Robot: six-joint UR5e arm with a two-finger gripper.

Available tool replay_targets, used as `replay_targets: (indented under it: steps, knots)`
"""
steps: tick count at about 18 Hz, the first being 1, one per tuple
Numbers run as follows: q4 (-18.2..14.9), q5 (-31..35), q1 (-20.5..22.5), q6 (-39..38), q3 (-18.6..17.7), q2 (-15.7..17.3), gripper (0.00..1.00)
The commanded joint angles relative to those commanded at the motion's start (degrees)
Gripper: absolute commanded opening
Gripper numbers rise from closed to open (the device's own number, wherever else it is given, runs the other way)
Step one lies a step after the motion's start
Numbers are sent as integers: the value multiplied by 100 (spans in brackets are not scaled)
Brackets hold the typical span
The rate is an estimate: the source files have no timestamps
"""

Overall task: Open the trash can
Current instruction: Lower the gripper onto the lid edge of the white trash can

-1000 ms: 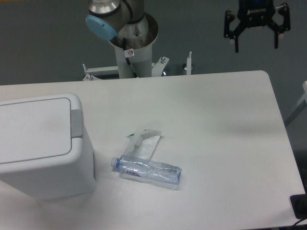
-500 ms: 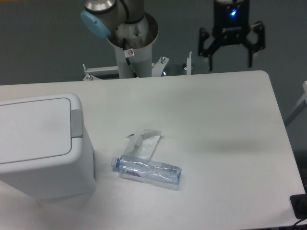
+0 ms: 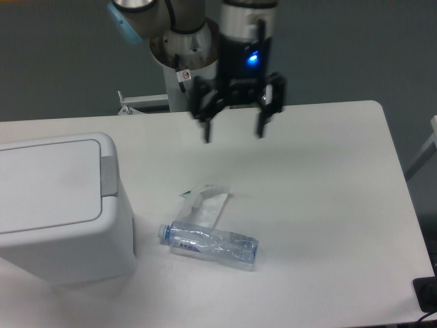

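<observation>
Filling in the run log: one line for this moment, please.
hand: open, above table, empty | trash can: lid shut, untouched | bottle: lying on table

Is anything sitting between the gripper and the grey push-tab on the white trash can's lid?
Nothing visible blocks it. The open gripper hangs above bare white table, up and to the right of the large white plastic trash can and its grey push-tab. The crushed clear plastic bottle and white wrapper lie nearer the camera, off that line.

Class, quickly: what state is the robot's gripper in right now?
Gripper: open, fingers spread wide, holding nothing, above the table.
</observation>
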Motion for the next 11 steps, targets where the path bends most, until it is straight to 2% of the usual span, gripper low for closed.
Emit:
replay_targets:
  steps: [3, 6, 11]
  knots:
    - [53, -11, -272, 15, -18, -113, 100]
    - [359, 6, -500, -2, -44, -272, 100]
    - [396, 24, -686, 33, -114, -387, 100]
